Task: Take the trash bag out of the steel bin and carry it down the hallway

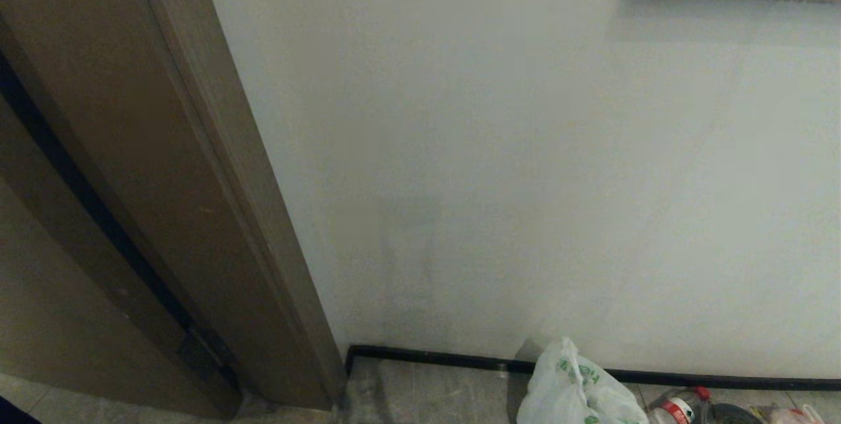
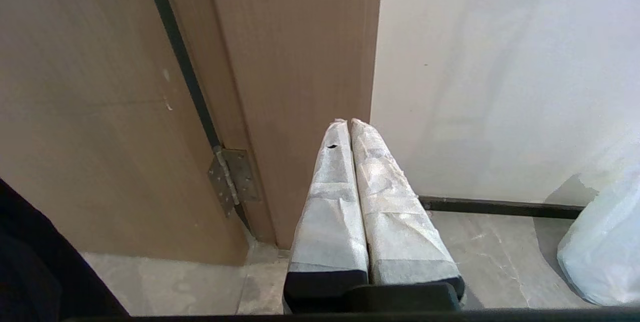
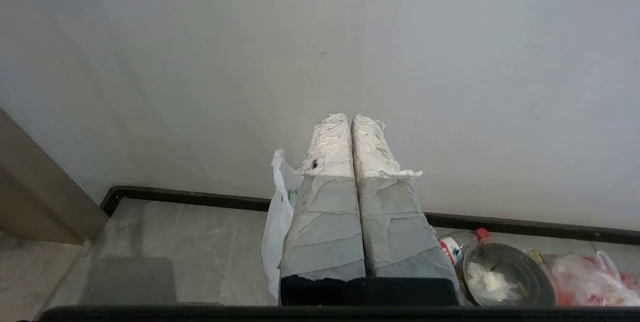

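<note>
trash bag (image 1: 575, 391) sits by white wall (image 1: 525, 181).

Ahead of my left fingers (image 2: 345, 172) stands the door frame (image 2: 300, 87). The trash bag (image 3: 280, 212) sits on the floor, left of my right fingers (image 3: 375, 182); the steel bin (image 3: 505, 272) lies right.

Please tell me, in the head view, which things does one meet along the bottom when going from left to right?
Brown wooden door frame → black baseboard → white crinkled plastic trash bag with green print → clear plastic bottle with red cap → clear bag with red contents.
</note>
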